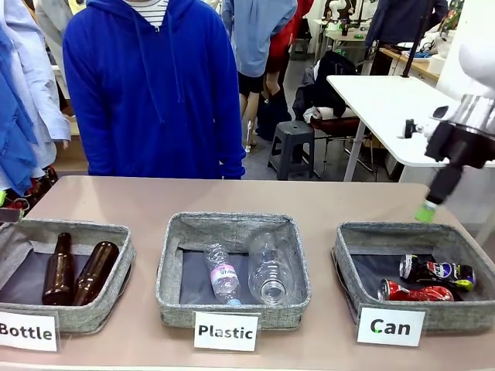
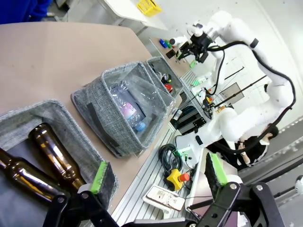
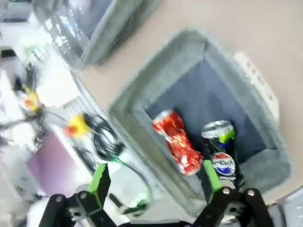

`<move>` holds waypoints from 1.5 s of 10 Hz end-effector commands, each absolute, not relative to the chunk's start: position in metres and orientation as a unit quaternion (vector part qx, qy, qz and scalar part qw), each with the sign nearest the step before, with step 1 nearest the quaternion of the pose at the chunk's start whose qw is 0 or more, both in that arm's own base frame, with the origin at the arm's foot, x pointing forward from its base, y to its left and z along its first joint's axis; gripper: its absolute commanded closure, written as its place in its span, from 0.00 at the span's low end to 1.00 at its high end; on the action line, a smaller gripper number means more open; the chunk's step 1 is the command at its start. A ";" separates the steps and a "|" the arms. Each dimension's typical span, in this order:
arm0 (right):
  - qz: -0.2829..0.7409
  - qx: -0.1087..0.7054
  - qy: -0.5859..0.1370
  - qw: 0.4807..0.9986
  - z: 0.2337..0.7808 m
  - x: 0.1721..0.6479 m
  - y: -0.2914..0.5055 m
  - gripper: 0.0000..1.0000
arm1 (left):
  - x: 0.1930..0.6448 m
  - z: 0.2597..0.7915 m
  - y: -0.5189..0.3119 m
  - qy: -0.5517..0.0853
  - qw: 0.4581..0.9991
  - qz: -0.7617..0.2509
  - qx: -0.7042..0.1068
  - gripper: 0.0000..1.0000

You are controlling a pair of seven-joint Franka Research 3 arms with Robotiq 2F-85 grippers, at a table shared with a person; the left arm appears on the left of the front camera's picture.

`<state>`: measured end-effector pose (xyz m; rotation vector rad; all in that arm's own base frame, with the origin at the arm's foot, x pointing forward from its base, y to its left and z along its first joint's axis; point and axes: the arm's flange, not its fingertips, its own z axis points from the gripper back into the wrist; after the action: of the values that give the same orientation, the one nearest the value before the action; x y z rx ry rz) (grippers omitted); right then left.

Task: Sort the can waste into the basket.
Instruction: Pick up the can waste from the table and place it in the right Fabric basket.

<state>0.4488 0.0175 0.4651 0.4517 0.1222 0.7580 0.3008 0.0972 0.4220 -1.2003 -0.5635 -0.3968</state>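
Note:
Two crushed cans lie in the grey fabric basket (image 1: 348,247) with the "Can" card at the right. The red can (image 1: 414,294) is nearest the front wall and the dark blue-black can (image 1: 438,271) lies just behind it. My right gripper (image 1: 428,207) hangs open above the basket's back right corner, holding nothing. From the right wrist, the red can (image 3: 177,142) and the dark can (image 3: 221,152) lie side by side inside the basket (image 3: 156,90), below the open right gripper (image 3: 155,182). My left gripper (image 2: 158,175) is open over the front corner of the "Bottle" basket (image 2: 47,111).
The "Plastic" basket (image 1: 174,263) in the middle holds clear bottles (image 1: 271,267). The "Bottle" basket (image 1: 116,247) at the left holds two brown glass bottles (image 1: 94,270). A person in a blue hoodie (image 1: 155,85) stands at the far edge. Bare table lies behind the baskets.

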 end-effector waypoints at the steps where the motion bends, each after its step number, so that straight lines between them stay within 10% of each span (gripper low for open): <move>1: -0.011 0.431 -0.049 0.901 0.474 0.480 0.021 0.00 | 0.300 0.425 0.095 -0.261 0.765 -0.177 -0.561 0.00; 4: -0.136 0.563 -0.188 0.793 0.467 0.467 -0.002 0.00 | 0.300 0.425 0.095 -0.261 0.765 -0.177 -0.561 0.00; 8: -0.088 0.508 -0.248 0.820 0.463 0.455 -0.018 0.00 | 0.300 0.425 0.095 -0.261 0.765 -0.177 -0.561 0.00; 9: -0.068 0.521 -0.095 0.846 0.467 0.468 -0.034 0.00 | 0.300 0.425 0.095 -0.261 0.765 -0.177 -0.561 0.00; 15: -0.068 0.521 -0.095 0.846 0.467 0.468 -0.034 0.00 | 0.300 0.425 0.095 -0.261 0.765 -0.177 -0.561 0.00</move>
<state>0.4651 -0.0310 0.4603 1.0991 -0.2174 -0.1287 0.3008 0.0971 0.4220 -1.2003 -0.5631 -0.3971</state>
